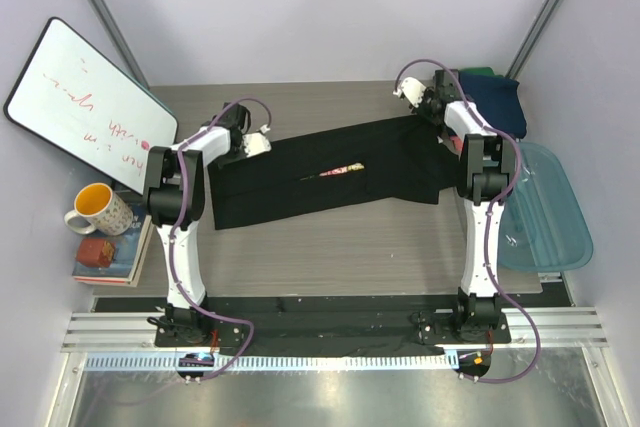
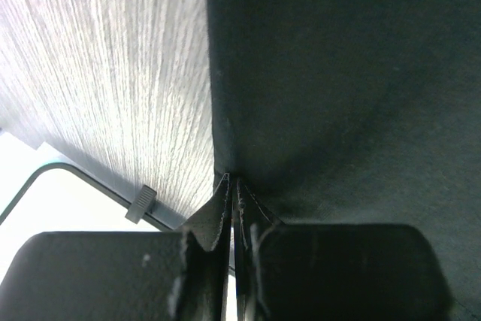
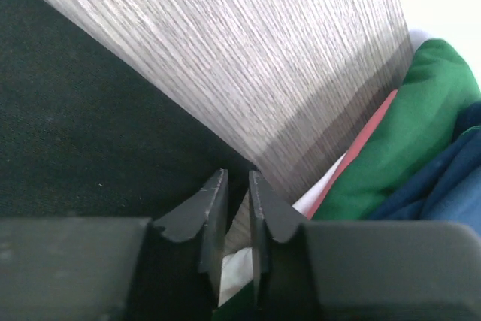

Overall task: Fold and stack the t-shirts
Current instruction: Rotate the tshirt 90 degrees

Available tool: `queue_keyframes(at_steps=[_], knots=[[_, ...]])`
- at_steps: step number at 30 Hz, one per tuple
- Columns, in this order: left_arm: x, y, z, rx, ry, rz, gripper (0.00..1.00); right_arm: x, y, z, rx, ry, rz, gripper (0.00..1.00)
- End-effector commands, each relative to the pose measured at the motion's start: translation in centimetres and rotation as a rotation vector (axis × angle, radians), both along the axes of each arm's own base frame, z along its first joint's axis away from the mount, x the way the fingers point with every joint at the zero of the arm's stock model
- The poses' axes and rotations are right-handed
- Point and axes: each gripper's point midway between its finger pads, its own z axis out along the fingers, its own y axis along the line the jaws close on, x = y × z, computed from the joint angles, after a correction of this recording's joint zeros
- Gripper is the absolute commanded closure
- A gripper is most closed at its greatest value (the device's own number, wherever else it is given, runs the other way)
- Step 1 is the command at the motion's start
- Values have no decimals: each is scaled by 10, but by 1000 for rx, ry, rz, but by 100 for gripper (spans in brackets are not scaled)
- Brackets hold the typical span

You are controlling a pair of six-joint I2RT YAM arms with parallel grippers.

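We see the black t-shirt (image 1: pixel 320 192) stretched left to right across the middle of the table (image 1: pixel 330 252). The left gripper (image 2: pixel 231 180) is clamped on the shirt's far left edge, fingers pressed together on the hem. The right gripper (image 3: pixel 237 174) sits at the far right corner, fingers a sliver apart; we cannot tell whether they pinch cloth. Just right of it, the green tee (image 3: pixel 409 125) and navy tee (image 1: pixel 490 97) lie heaped. Bare wood shows near and left of the shirt, and the blue tub (image 1: pixel 545 212) borders the table's right edge.

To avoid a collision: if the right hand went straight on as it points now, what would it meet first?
Probably the bare table just past the edge of the black t-shirt, not the green t-shirt; depth is unclear.
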Motion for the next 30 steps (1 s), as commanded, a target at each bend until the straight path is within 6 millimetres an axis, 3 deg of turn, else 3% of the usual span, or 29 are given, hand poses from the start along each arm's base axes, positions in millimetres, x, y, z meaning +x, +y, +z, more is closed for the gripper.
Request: queue_keyframes(at_steps=[1,3,4,7,8,10,12,13,14,15,16,21,30], knots=[[9,8,27,-15,-114,75,100,3,-1,68,7,-86,-47,73],[15,5,43,-49,-169,108,95,3,1,97,28,-133,-54,68],[19,4,62,-67,-216,116,91,3,22,106,31,-147,-25,66],[22,-2,99,-111,-296,110,71,-8,37,140,46,-177,-9,55],[21,-4,107,-122,-310,103,66,-17,47,142,54,-155,11,49],[16,-7,112,-126,-312,81,59,-31,58,160,82,-144,30,46],[11,-9,120,-125,-322,65,58,-53,75,158,110,-67,64,53],[6,-9,118,-117,-310,51,61,-70,77,147,120,14,63,68],[4,-9,122,-118,-316,46,85,-80,85,143,131,56,76,79],[2,-9,120,-118,-311,42,100,-90,90,137,148,101,91,88],[-2,-9,117,-117,-300,41,100,-104,93,129,162,162,88,99],[-11,-12,117,-131,-296,24,100,-136,92,87,155,295,92,99],[-17,-12,124,-125,-304,6,100,-126,82,39,105,366,86,99]])
